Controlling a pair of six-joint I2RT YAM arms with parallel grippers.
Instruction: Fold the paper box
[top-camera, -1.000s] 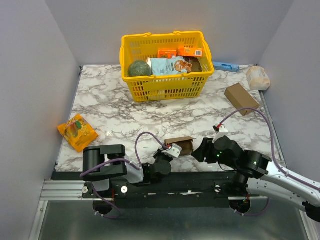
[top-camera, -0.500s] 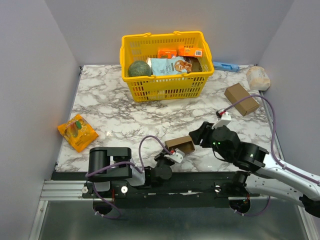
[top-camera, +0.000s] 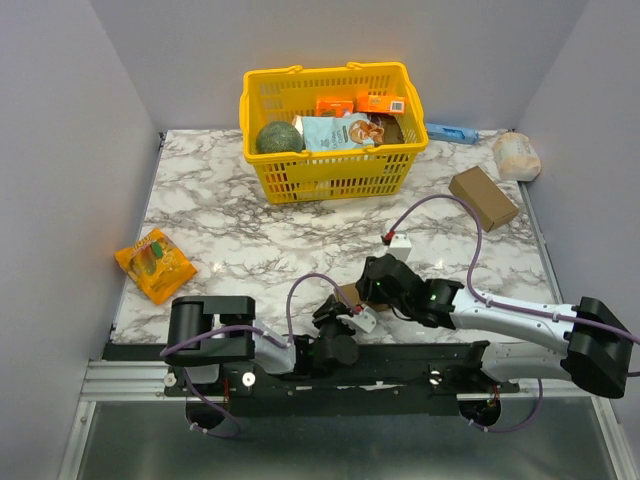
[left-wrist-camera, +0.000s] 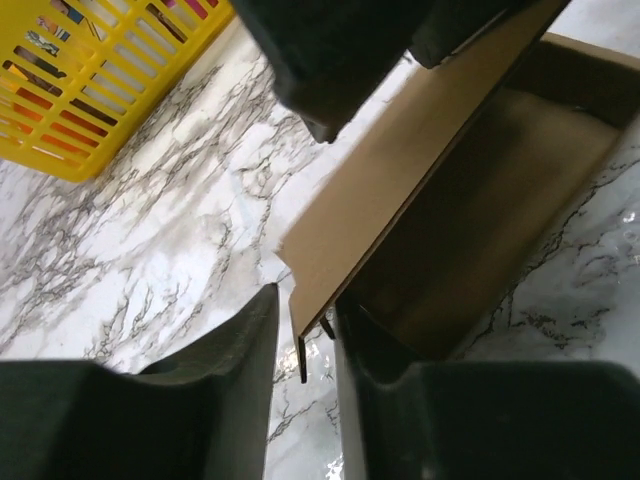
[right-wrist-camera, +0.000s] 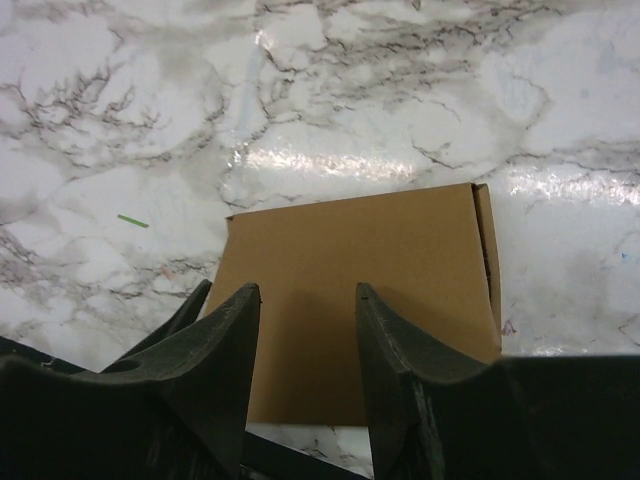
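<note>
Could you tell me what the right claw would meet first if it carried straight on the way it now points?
Probably the flat brown panel of the paper box, which lies directly ahead of the right claw; how far off it is stays unclear.

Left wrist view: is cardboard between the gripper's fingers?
Yes, a flap edge of the paper box sits in the gap between both fingers.

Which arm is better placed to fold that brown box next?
Left, probably: the left gripper has a flap edge of the paper box between its parted jaws; the right gripper hangs open above its panel.
</note>
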